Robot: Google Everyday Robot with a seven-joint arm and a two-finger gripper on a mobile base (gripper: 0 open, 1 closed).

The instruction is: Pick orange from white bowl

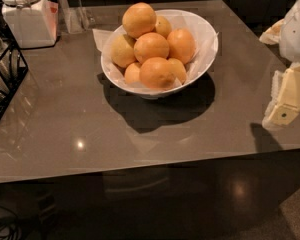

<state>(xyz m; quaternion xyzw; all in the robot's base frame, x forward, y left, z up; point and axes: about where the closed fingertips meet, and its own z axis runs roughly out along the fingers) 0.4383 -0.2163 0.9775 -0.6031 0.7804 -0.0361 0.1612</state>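
hovering right of round white bowl (202,66): gripper (286,103)

We find our gripper (285,101) at the right edge of the view, well to the right of the white bowl (208,59) and apart from it, roughly level with the bowl's base. It shows as a cream-coloured, blocky piece set at a tilt. Its narrower lower end points down and left, with a small dark dot near that tip. A ribbed pale strip runs along its side nearest the bowl. Above it, farther up the right edge and about level with the bowl's rim, sits the white shell of our arm (296,29), cut off by the frame. Gripper and arm both stand clear of the bowl.
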